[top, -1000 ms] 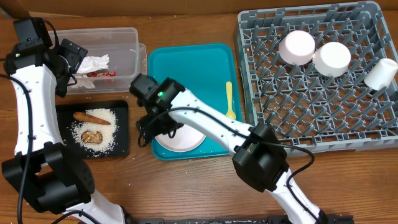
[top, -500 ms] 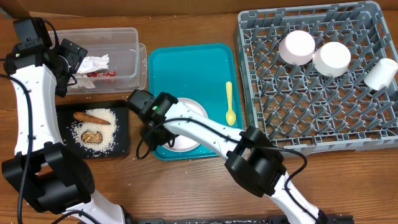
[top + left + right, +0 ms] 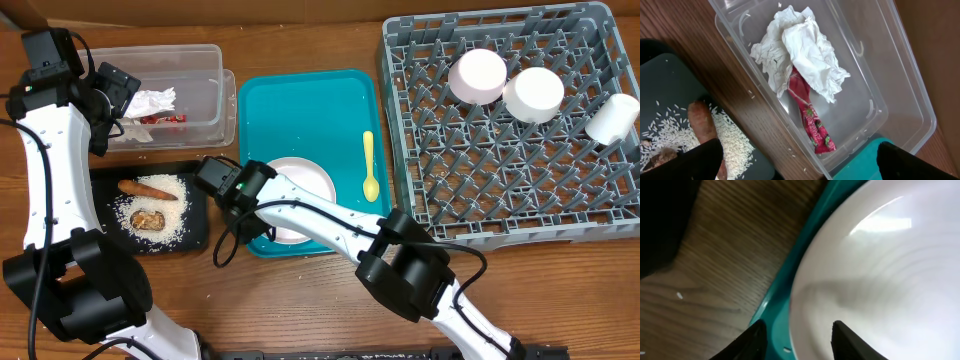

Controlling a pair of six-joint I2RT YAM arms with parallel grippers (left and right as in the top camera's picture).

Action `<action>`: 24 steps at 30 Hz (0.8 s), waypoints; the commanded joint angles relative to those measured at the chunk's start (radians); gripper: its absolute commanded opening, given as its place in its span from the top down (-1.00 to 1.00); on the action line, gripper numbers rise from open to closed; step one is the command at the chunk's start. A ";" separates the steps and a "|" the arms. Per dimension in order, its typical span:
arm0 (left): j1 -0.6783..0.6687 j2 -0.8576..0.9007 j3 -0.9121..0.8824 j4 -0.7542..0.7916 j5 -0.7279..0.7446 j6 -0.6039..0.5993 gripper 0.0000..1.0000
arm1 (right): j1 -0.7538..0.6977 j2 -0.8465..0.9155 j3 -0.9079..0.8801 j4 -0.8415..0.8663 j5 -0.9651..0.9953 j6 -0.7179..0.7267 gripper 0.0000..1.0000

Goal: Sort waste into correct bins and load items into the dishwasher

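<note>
The large white plate (image 3: 308, 185) lies on the teal tray (image 3: 300, 110), beside the yellow spoon (image 3: 369, 165). My right gripper (image 3: 252, 220) is open at the plate's left rim (image 3: 880, 270). In the right wrist view the gripper (image 3: 802, 340) straddles that rim: one finger over the teal edge, the other over the plate. My left gripper (image 3: 112, 110) hangs open (image 3: 800, 167) over the clear tub (image 3: 200, 70), which holds the napkin (image 3: 800, 60) and red wrapper (image 3: 812, 120). The black tray (image 3: 195, 215) holds the carrot (image 3: 147, 187), brown lump (image 3: 148, 220) and rice (image 3: 172, 205).
The grey dish rack (image 3: 500, 190) fills the right side. It holds the pink dish (image 3: 477, 76), the white bowl (image 3: 533, 95) and the small cup (image 3: 612, 118). A few loose rice grains (image 3: 679, 295) lie on the wooden table beside the teal tray.
My right gripper has moved down to the plate's left rim, and its jaws have narrowed. The left arm has not moved.
</note>
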 commanded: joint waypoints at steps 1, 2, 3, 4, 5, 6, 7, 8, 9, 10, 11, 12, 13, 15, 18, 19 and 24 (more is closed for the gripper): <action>-0.003 0.002 0.009 0.001 -0.003 -0.009 -1.00 | -0.006 0.031 -0.002 0.003 0.022 0.001 0.13; -0.003 0.002 0.009 0.001 -0.003 -0.009 -1.00 | -0.006 0.032 -0.002 0.003 0.021 0.001 0.13; -0.003 0.002 0.009 0.001 -0.003 -0.009 -1.00 | -0.006 0.033 -0.002 0.002 0.021 0.001 0.16; -0.003 0.002 0.009 0.001 -0.003 -0.009 -1.00 | -0.006 0.037 -0.002 0.003 0.021 0.001 0.20; -0.003 0.002 0.009 0.001 -0.003 -0.009 -1.00 | -0.006 0.040 -0.002 0.003 0.022 0.001 0.21; -0.003 0.002 0.009 0.001 -0.003 -0.009 -1.00 | -0.006 0.042 -0.002 0.003 0.023 0.001 0.22; -0.003 0.002 0.009 0.001 -0.003 -0.009 -1.00 | -0.006 0.044 -0.002 0.003 0.026 0.001 0.22; -0.003 0.002 0.009 0.001 -0.003 -0.009 -1.00 | -0.006 0.045 -0.002 0.003 0.036 0.001 0.24; -0.003 0.002 0.009 0.001 -0.003 -0.009 -1.00 | -0.006 0.045 -0.002 0.003 0.060 0.001 0.29; -0.003 0.002 0.009 0.001 -0.003 -0.009 -1.00 | -0.006 0.045 -0.002 0.006 0.079 0.001 0.32; -0.003 0.002 0.009 0.001 -0.003 -0.009 -1.00 | -0.009 0.045 -0.002 0.008 0.088 0.001 0.42; -0.003 0.002 0.009 0.001 -0.003 -0.009 -1.00 | -0.016 0.045 -0.002 0.014 0.090 0.001 0.55; -0.003 0.002 0.009 0.001 -0.003 -0.009 -1.00 | -0.023 0.045 -0.001 0.019 0.090 0.001 0.66; -0.003 0.002 0.009 0.001 -0.003 -0.009 -1.00 | -0.058 0.045 0.007 0.033 0.090 -0.003 0.69; -0.003 0.002 0.009 0.001 -0.003 -0.009 -1.00 | -0.127 0.044 0.038 0.078 0.090 -0.003 0.69; -0.003 0.002 0.009 0.001 -0.003 -0.009 -1.00 | -0.146 0.044 0.060 0.079 0.090 -0.003 0.70; -0.003 0.002 0.009 0.001 -0.003 -0.009 -1.00 | -0.223 0.044 0.175 0.071 0.034 -0.005 0.46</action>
